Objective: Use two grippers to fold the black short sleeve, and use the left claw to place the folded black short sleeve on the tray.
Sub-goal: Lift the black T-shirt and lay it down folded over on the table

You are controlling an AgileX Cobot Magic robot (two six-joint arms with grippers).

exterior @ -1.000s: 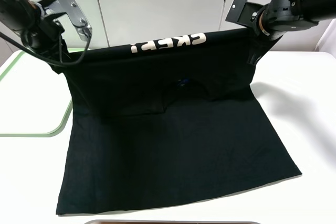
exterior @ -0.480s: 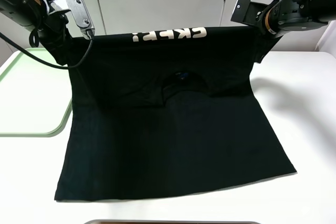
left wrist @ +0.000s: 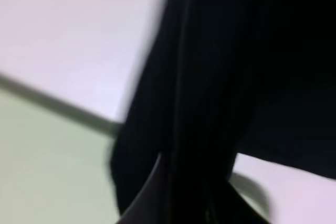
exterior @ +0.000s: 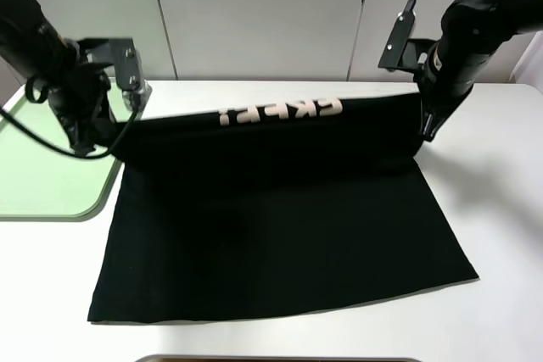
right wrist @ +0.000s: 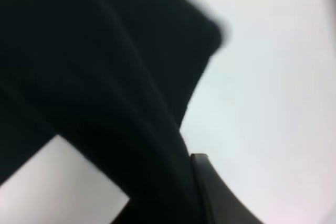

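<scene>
Descent was the change we noted: a second earlier both claws held the folded edge of the black short sleeve (exterior: pixel 280 218) high above the worktop (exterior: pixel 501 209), with the neck opening and its blue label hanging in view beneath. Now that edge had come down a little, still well above the worktop, the pale lettering (exterior: pixel 280 112) lay along the fold line, and the neck opening and label were hidden. The left claw (exterior: pixel 103 143) was clenched on the left end of the fold, close by the tray (exterior: pixel 59 209), and the right claw (exterior: pixel 427 125) was clenched on the right end. Both wrist views were blurred and showed black cloth running into each claw. The black short sleeve lay spread across the middle of the worktop with its near hem flat and its left edge just beside the tray's rim, none of it on the tray. We judged that the first fold was being laid, that a release was due next, and that more folding remained before the left claw could carry it to the tray
</scene>
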